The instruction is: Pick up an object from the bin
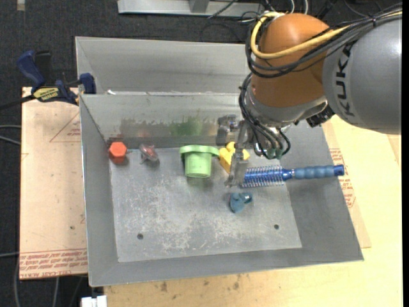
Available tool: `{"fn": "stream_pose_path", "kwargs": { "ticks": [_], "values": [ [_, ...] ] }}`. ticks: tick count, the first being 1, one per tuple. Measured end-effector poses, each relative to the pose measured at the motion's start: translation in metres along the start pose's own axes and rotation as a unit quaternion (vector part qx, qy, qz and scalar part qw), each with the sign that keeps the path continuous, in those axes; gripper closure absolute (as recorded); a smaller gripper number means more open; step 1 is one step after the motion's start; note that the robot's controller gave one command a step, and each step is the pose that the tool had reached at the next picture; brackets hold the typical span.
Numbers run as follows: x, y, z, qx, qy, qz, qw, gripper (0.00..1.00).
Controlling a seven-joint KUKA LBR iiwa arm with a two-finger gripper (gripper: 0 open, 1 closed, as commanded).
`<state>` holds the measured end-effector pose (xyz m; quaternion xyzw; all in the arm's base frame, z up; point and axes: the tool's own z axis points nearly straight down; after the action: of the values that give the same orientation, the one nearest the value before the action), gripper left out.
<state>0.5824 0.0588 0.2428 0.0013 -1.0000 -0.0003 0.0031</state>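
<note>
The arm (374, 62) comes in from the right of the frame, its orange cover (287, 53) hanging over the upper right part of the grey bin (192, 238), with cables looped round it. Below the cover the gripper (236, 171) points down into the bin, a little right of the middle. From where I stand I cannot tell whether it is spread or pressed together, and I see nothing held in it.

The gripper's tip sits in the narrow space between two things. Just to its left is a small yellow piece (226, 157). Just to its right is the bristled head of a blue brush (265, 176), which lies flat with its handle running toward the right wall of the bin. Whether the gripper touches either one I cannot make out.

Just below the gripper, apart from the brush, lies a small blue lump (239, 201). Left of the yellow piece a light green cup (197, 161) lies near the foot of the back wall. Further left along that wall are a small pinkish-grey bit (149, 154) and, near the left corner, an orange six-sided block (117, 151).
</note>
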Motion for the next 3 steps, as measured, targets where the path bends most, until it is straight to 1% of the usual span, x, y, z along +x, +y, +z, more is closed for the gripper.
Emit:
{"fn": "stream_pose_path", "kwargs": {
  "ticks": [1, 2, 3],
  "values": [
    [-0.057, 0.003, 0.109, 0.000, -0.0017, 0.075, 0.9972, 0.00],
    [-0.061, 0.009, 0.172, -0.001, -0.0030, 0.129, 0.9916, 0.00],
    [-0.065, 0.009, 0.165, -0.002, -0.0083, 0.129, 0.9916, 1.00]
  ]
}}
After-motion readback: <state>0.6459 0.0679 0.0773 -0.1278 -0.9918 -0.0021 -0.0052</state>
